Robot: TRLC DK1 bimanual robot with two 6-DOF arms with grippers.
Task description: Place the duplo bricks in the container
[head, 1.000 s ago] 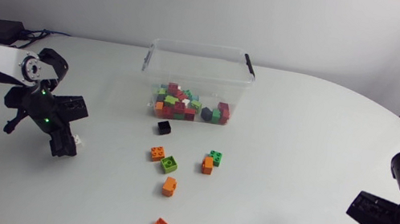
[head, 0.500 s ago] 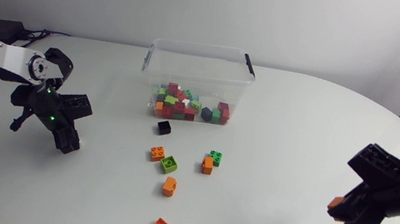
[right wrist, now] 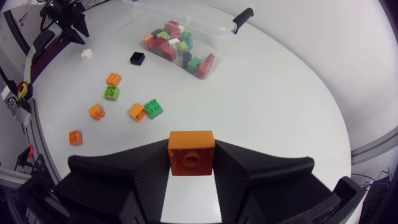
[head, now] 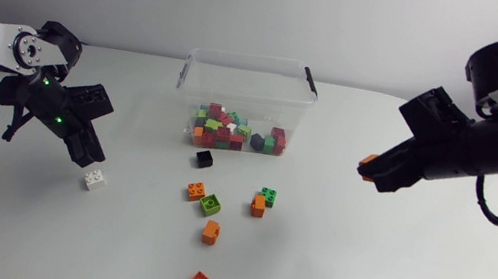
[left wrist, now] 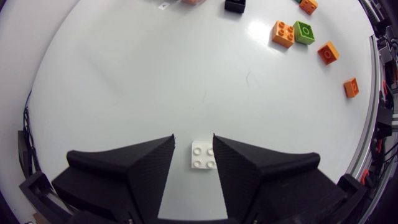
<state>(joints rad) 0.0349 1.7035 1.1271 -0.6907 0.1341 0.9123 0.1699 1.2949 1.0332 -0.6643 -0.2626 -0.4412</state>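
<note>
Right gripper (right wrist: 191,157) pinching small orange plastic brick (right wrist: 191,151), well apart from clear plastic container (head: 242,57) — early release misses it; left gripper (left wrist: 193,147) spread.

The white tabletop (head: 359,270) carries a white duplo brick (left wrist: 203,155) between the left claw's (left wrist: 194,135) spread fingers, and farther ahead a black brick (left wrist: 235,5), an orange brick (left wrist: 282,33) beside a green brick (left wrist: 304,32), and the clear container (head: 237,87).

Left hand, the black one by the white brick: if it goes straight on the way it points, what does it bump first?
Most likely the small white square duplo brick, lying just ahead between the open fingers of the left hand; depth is hard to judge.
</note>
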